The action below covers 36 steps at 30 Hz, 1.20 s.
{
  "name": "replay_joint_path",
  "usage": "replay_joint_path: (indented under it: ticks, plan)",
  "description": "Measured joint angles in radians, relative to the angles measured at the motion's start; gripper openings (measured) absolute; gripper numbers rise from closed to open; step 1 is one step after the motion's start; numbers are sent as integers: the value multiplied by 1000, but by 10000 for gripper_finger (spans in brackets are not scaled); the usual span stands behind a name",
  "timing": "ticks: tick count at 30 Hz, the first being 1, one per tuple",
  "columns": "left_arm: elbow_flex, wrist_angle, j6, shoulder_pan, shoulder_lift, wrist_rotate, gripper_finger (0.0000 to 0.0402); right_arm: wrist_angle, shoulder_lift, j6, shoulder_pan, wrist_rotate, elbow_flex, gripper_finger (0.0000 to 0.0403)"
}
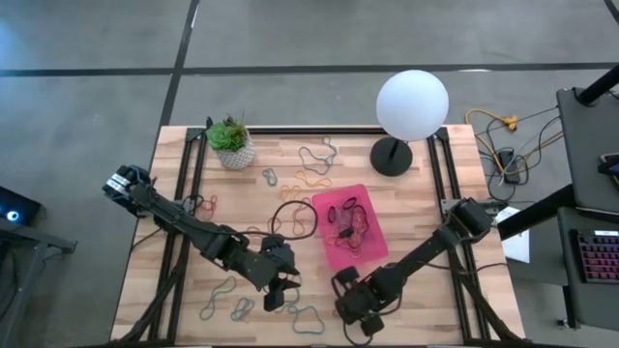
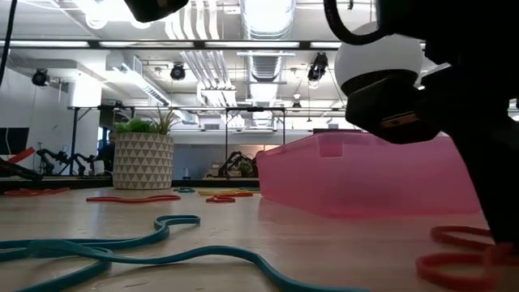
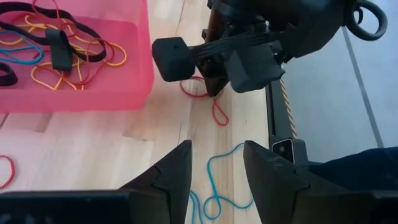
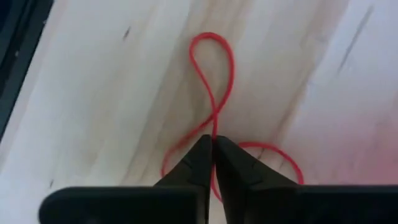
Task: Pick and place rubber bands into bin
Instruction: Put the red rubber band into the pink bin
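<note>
The right end effector [image 4: 213,149] is pressing down on the surface [image 1: 416,203] with its fingers pinched together on a red rubber band [image 4: 214,81]. The band is lying twisted into a figure-eight, its long axis running straight out ahead of the fingertips, one loop reaching forward and the other curling back beside the fingers. The right arm is stretching in from the surface's right edge, its wrist angled steeply downward at the near edge. Just beyond this end effector the pink bin [image 1: 348,227] is sitting flat, its long axis slanting away, holding a tangle of orange, black and red bands [image 3: 56,50].

The left end effector [image 3: 214,171] is hovering beside the right one with its fingers parted and nothing between them, pointing toward it; a blue band [image 3: 217,180] is lying under its tips. More bands [image 1: 309,164] are scattered past the bin.
</note>
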Motion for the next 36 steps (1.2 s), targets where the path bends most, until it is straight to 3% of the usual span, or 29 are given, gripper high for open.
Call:
replay_joint_path:
  ticks: [5,11,18,21,25,30,36]
  plan:
    - [0,1,12,0,0,0,129,-45,-63,89,-7,64,9,8]
    - [0,1,16,0,0,0,129,-104,-250,225,-4,213,16,8]
    - [-1,9,37,1,0,-2,129,-305,-488,475,-32,597,18,8]
    - [-1,12,37,1,0,-6,129,-422,-549,575,-94,695,17,8]
    - [-1,12,37,1,0,-7,129,-425,-577,583,-207,691,14,8]
    - [-1,10,29,1,0,-31,129,-393,-545,466,-276,618,9,14]
    - [-1,-30,-28,1,0,-113,143,-399,-475,388,-275,579,6,77]
